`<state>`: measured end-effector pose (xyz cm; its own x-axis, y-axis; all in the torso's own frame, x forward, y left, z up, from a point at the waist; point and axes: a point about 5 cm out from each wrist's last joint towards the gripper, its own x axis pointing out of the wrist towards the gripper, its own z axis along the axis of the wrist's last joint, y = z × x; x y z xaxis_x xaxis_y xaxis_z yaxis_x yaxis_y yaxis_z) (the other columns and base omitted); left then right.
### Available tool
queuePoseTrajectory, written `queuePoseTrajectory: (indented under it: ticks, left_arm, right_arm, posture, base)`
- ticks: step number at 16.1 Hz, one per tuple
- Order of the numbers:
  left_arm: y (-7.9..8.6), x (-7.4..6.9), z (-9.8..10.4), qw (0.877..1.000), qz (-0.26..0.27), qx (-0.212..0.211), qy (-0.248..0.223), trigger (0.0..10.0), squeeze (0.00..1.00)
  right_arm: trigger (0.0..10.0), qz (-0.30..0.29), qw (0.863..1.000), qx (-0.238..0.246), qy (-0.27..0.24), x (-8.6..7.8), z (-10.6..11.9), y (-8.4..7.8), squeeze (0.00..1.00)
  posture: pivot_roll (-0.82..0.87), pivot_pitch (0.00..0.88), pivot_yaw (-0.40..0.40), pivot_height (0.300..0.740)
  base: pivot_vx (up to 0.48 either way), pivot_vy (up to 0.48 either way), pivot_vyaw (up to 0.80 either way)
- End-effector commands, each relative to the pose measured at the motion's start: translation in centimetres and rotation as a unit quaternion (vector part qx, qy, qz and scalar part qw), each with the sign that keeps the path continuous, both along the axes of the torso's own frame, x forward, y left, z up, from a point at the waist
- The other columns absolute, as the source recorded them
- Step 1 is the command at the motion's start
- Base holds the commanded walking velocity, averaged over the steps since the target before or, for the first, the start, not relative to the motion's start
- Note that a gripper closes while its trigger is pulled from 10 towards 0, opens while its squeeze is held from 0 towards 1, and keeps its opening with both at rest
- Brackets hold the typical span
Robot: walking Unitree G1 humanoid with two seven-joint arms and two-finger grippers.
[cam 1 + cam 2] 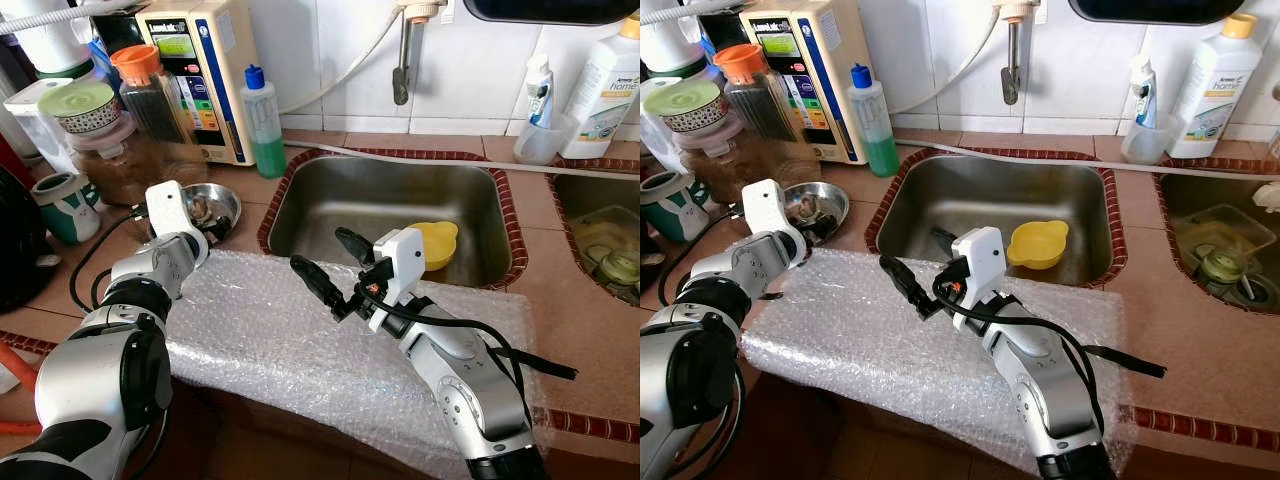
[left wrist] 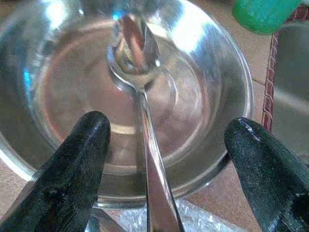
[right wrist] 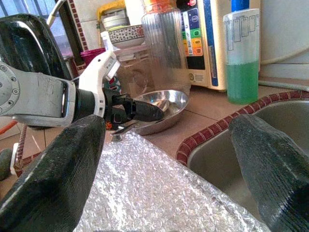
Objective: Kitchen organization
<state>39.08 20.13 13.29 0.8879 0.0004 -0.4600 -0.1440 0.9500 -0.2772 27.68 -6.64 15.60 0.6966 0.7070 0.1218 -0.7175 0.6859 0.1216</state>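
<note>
A steel bowl (image 1: 222, 203) stands on the counter left of the sink (image 1: 380, 195). A steel spoon (image 2: 144, 104) lies in it, its handle running out over the rim (image 2: 234, 92). My left gripper (image 2: 166, 128) is open at the bowl's near edge, one finger on each side of the spoon handle without touching it. Its black fingers (image 3: 142, 111) reach the bowl's rim in the right wrist view. My right gripper (image 1: 318, 250) hovers open and empty over the bubble wrap sheet (image 1: 260, 325), at the sink's front edge. A yellow bowl (image 1: 438, 243) sits inside the sink.
Jars (image 1: 150, 95), a water purifier (image 1: 205, 70) and a green soap bottle (image 1: 263, 125) crowd the counter behind the steel bowl. A mug (image 1: 62, 205) stands at the left. A second sink (image 1: 605, 250) with dishes is at the right, bottles (image 1: 603, 90) behind it.
</note>
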Motion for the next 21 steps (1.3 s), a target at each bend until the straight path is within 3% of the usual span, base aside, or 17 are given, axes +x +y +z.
queuePoseTrajectory:
  ticks: [1, 3, 4, 5, 6, 7, 9, 10, 11, 21]
  left_arm:
    - [0.4, -0.3, -0.5, 1.000, 0.000, 0.002, 0.020, 10.0, 0.00]
    - [0.5, -0.4, -0.6, 1.000, -0.002, -0.003, 0.024, 10.0, 0.00]
    - [0.6, -0.5, -0.7, 1.000, -0.001, -0.004, 0.025, 9.2, 0.00]
    - [0.6, -0.5, -0.7, 1.000, 0.000, -0.004, 0.024, 9.2, 0.00]
    - [0.7, -0.5, -0.8, 1.000, 0.000, -0.005, 0.025, 4.9, 0.00]
    - [0.8, -0.6, -0.9, 1.000, 0.001, -0.008, 0.025, 4.8, 0.00]
    - [0.9, -0.7, -1.0, 1.000, 0.002, -0.009, 0.025, 3.6, 0.00]
    - [1.0, -0.7, -1.0, 1.000, 0.003, -0.010, 0.024, 1.1, 0.00]
    - [1.0, -0.7, -1.0, 1.000, 0.003, -0.010, 0.023, 0.0, 0.00]
    - [1.7, -0.9, -1.1, 1.000, 0.008, -0.012, 0.015, 0.0, 0.00]
  right_arm:
    - [10.0, 0.007, 1.000, 0.000, -0.011, -0.2, 0.4, 0.4, 0.00]
    - [10.0, 0.008, 1.000, -0.002, -0.011, -0.2, 0.4, 0.4, 0.00]
    - [10.0, 0.009, 1.000, -0.002, -0.012, -0.1, 0.5, 0.4, 0.00]
    - [10.0, 0.009, 1.000, -0.002, -0.013, -0.1, 0.5, 0.4, 0.00]
    - [10.0, 0.009, 1.000, -0.003, -0.013, 0.0, 0.5, 0.4, 0.00]
    - [10.0, 0.011, 1.000, -0.004, -0.014, 0.0, 0.5, 0.5, 0.00]
    - [10.0, 0.011, 1.000, -0.005, -0.014, 0.0, 0.5, 0.5, 0.00]
    - [10.0, 0.011, 1.000, -0.006, -0.014, 0.0, 0.5, 0.5, 0.00]
    - [10.0, 0.011, 1.000, -0.006, -0.014, 0.0, 0.5, 0.4, 0.00]
    - [10.0, 0.011, 1.000, -0.008, -0.013, 0.1, 0.4, 0.7, 0.00]
  posture:
    - [-0.02, 0.012, 0.142, 0.740]
    - [-0.02, 0.009, 0.139, 0.740]
    - [-0.01, 0.007, 0.137, 0.740]
    - [-0.01, 0.007, 0.137, 0.740]
    - [-0.01, 0.006, 0.136, 0.740]
    - [-0.01, 0.004, 0.135, 0.740]
    - [-0.01, 0.003, 0.132, 0.740]
    - [-0.01, 0.004, 0.131, 0.740]
    - [-0.01, 0.004, 0.130, 0.740]
    - [-0.01, 0.006, 0.127, 0.740]
  base:
    - [0.000, 0.000, 0.00]
    - [0.000, 0.000, 0.00]
    - [0.000, 0.000, 0.00]
    - [0.000, 0.000, 0.00]
    - [0.000, 0.000, 0.00]
    - [0.000, 0.000, 0.00]
    - [0.000, 0.000, 0.00]
    - [0.000, 0.000, 0.00]
    - [0.000, 0.000, 0.00]
    - [0.000, 0.000, 0.00]
